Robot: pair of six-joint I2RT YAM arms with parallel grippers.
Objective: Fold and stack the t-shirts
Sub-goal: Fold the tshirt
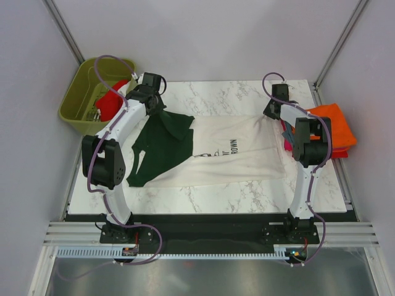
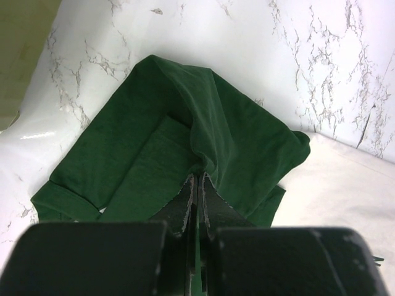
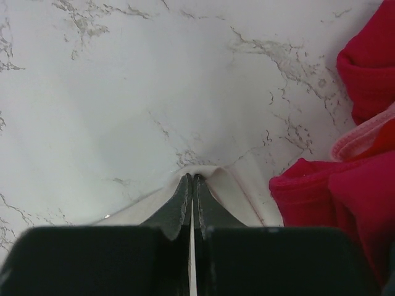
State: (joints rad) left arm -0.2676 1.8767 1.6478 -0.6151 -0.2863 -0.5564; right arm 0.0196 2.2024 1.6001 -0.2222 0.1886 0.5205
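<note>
The cream t-shirt (image 1: pixel 231 154) with dark green sleeves and black print lies spread across the marble table, its collar end to the left. My left gripper (image 1: pixel 155 105) is shut on the far dark green sleeve (image 2: pixel 203 123) and lifts it into a peak. My right gripper (image 1: pixel 272 111) is shut on the shirt's cream hem (image 3: pixel 234 191) at its far right corner. A stack with an orange shirt (image 1: pixel 336 126) on top and red cloth (image 3: pixel 345 197) under it lies at the right edge. A red shirt (image 1: pixel 111 102) lies in the bin.
An olive-green plastic bin (image 1: pixel 77 108) stands off the table's far left corner. The marble table (image 1: pixel 216 92) shows bare at the back and along the front strip. Grey walls close in both sides.
</note>
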